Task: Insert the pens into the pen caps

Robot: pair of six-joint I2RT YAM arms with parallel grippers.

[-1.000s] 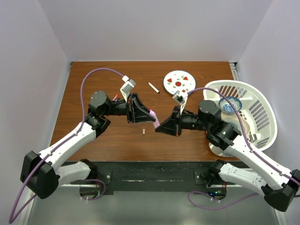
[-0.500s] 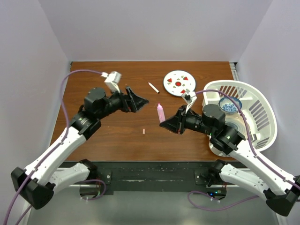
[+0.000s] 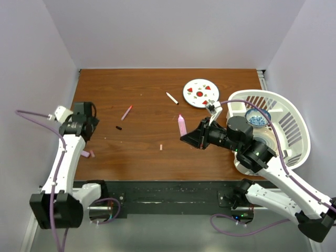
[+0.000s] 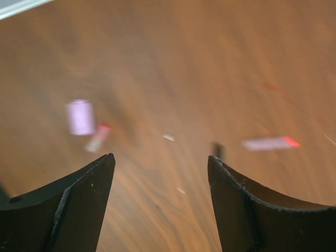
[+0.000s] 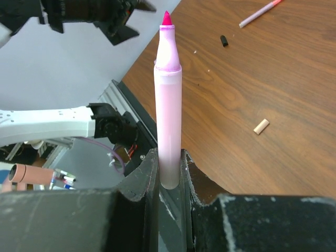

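Your left arm (image 3: 62, 157) is swinging away leftward, left fingers (image 4: 84, 199) spread, empty; your right fingers (image 5: 140, 181) are pinching the thick pale pink marker (image 5: 169, 131) by its base. It's probably light, stiff and slick, so grip the barrel.

No text, label, brand, number or sign is legible in any view. The pink marker (image 5: 169, 131) clamped in the right gripper (image 5: 169, 160) has a plain, unprinted barrel. The plate (image 3: 190, 97) beyond that gripper carries only red and green marks, too small to read as characters.
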